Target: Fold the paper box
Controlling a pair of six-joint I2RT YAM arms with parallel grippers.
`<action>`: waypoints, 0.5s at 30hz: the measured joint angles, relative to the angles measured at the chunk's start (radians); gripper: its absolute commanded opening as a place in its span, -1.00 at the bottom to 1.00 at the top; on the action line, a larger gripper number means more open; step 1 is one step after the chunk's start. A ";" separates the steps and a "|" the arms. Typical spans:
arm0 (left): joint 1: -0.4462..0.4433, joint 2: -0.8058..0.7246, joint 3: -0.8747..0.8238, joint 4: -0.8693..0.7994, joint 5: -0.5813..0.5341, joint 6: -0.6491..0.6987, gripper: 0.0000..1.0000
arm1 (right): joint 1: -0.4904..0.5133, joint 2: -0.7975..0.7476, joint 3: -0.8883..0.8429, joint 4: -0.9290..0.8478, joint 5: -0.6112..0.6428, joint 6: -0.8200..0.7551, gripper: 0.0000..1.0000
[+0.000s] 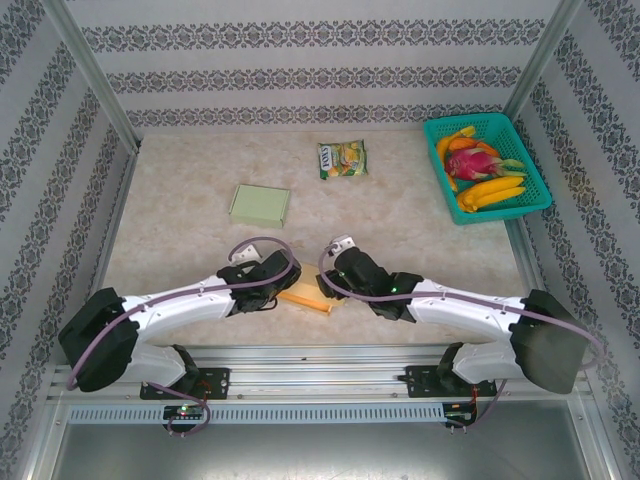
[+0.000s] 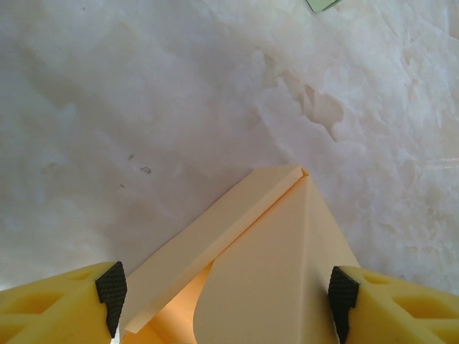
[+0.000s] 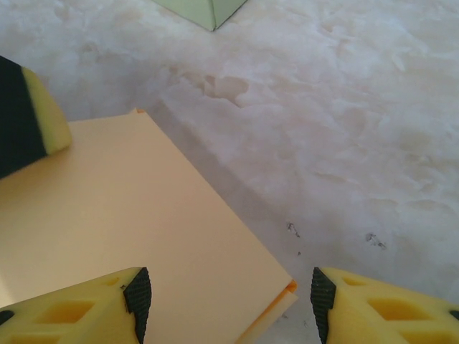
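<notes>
The pale orange paper box (image 1: 307, 297) lies flat on the table near the front, between the two arms. In the left wrist view the paper box (image 2: 272, 265) points away from me, a curved flap partly lifted along its long side. My left gripper (image 2: 226, 304) is open, its pads standing on either side of the box end. The right gripper (image 3: 228, 299) is open too, over the near corner of the box (image 3: 122, 215). Both grippers, left (image 1: 284, 286) and right (image 1: 330, 281), meet over the box. A left finger (image 3: 29, 115) hovers by the box's edge.
A flat pale green box (image 1: 260, 204) lies further back on the left, its corner (image 3: 204, 8) visible past the orange one. A snack packet (image 1: 342, 159) lies at the back centre. A teal basket (image 1: 530, 165) of fruit stands back right. Walls enclose the table.
</notes>
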State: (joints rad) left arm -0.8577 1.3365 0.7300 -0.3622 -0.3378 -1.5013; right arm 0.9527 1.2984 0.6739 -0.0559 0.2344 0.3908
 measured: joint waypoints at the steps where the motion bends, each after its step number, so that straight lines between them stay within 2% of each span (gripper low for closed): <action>1: 0.000 -0.010 -0.003 -0.009 0.000 -0.001 0.61 | 0.006 0.012 0.000 0.006 0.005 0.000 0.26; 8: 0.000 -0.080 -0.014 -0.064 0.017 -0.011 0.72 | 0.014 0.100 -0.010 0.046 0.020 0.000 0.28; 15: 0.000 -0.175 -0.057 -0.126 0.014 -0.019 0.74 | 0.014 0.137 -0.032 0.080 0.032 -0.002 0.28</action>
State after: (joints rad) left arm -0.8581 1.1618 0.6731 -0.4877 -0.3237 -1.5200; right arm 0.9668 1.4357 0.6418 0.0238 0.2661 0.3885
